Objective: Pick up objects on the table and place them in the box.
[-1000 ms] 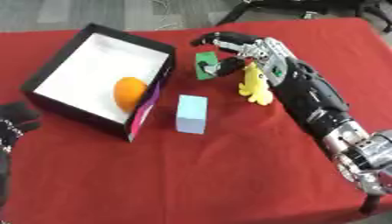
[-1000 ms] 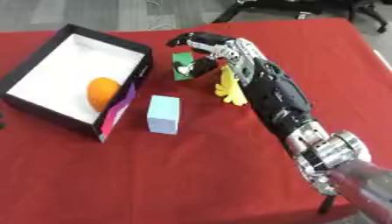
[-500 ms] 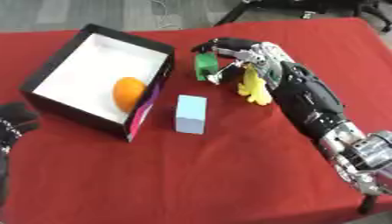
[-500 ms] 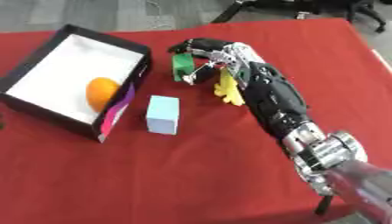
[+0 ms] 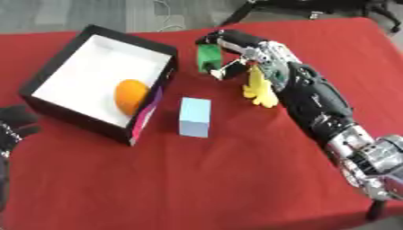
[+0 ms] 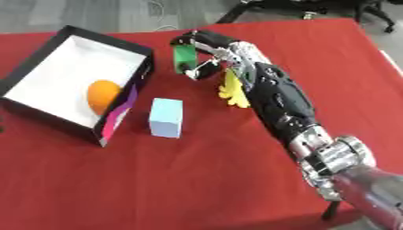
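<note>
The right hand (image 5: 236,51) reaches in from the lower right across the red table (image 5: 236,179), its black forearm running from five o'clock up toward twelve. Its fingers curl over the top of a green block (image 5: 208,57) and its thumb comes up from below, so the block sits pinched between them. Whether the block still touches the cloth or is just off it cannot be told. The block is at about half past two of the box (image 5: 102,81), just beyond the box's right wall and apart from it.

The box is black outside and white inside, with a pink patch on its near right corner. It lies askew at the upper left of the table. An orange (image 5: 131,96) rests inside it, close to the near right wall.

A light blue block (image 5: 194,117) stands on the cloth at about four o'clock of the box, near the pink corner but not touching it. A yellow thing (image 5: 258,87) with a lobed lower edge lies at about five o'clock of the green block, right beside the robot's wrist and partly hidden by it.

The left hand (image 5: 14,126) shows at the left edge, at nine o'clock, below the box, with dark fingers spread and holding nothing.
</note>
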`<state>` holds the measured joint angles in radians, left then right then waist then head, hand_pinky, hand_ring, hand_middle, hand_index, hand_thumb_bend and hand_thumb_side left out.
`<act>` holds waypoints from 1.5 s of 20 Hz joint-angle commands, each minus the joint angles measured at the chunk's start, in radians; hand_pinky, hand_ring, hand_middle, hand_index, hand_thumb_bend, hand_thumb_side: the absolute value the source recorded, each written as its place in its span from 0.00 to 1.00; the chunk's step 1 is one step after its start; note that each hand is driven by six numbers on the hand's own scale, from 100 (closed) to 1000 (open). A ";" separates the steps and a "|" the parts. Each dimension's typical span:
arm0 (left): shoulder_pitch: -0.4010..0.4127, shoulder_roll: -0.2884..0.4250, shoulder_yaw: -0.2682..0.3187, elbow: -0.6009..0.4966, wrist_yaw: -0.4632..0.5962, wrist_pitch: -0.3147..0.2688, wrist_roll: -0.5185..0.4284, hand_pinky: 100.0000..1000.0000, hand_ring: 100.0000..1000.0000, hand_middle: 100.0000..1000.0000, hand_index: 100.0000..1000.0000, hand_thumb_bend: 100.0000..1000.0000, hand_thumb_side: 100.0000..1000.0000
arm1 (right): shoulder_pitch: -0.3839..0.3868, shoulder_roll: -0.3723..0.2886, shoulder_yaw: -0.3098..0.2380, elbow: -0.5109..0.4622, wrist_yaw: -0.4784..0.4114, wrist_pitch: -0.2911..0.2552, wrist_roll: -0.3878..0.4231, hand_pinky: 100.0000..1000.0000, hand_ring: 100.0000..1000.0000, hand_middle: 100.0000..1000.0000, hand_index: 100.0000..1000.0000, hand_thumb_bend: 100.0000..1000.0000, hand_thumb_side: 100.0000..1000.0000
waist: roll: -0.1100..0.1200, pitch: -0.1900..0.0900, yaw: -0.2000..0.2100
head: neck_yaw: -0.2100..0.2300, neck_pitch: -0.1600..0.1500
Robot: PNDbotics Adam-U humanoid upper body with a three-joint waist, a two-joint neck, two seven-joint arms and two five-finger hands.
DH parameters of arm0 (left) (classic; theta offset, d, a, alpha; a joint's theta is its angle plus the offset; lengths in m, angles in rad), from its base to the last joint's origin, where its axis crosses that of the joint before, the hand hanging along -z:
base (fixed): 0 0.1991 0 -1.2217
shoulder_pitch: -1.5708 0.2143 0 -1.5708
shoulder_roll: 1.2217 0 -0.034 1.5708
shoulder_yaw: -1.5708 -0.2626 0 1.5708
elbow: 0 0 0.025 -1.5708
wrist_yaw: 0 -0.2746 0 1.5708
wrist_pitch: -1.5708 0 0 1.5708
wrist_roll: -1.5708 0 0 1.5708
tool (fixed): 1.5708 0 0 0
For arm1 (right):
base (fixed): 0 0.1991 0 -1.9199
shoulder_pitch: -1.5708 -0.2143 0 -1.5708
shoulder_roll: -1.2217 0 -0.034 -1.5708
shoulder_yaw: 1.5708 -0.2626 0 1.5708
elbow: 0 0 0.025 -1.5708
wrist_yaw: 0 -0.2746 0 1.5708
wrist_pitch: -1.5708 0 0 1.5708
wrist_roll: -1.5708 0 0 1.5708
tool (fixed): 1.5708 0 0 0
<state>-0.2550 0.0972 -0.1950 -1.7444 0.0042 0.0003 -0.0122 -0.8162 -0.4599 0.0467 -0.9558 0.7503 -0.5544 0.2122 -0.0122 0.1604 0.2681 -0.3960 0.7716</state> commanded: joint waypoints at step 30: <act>-0.041 -0.012 -0.039 0.006 0.004 -0.001 -0.048 0.71 0.69 0.54 0.70 0.00 0.92 | -0.085 0.185 0.088 -0.064 0.006 0.068 -0.151 1.00 0.90 0.94 0.95 0.00 0.49 | 0.002 -0.022 0.058 | -0.037 -0.003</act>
<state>-0.2825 0.0853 -0.2357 -1.7255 0.0059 0.0007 -0.0593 -0.8852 -0.2528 0.1448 -1.0133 0.7599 -0.4887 0.0714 -0.0125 0.1603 0.3244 -0.4330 0.7716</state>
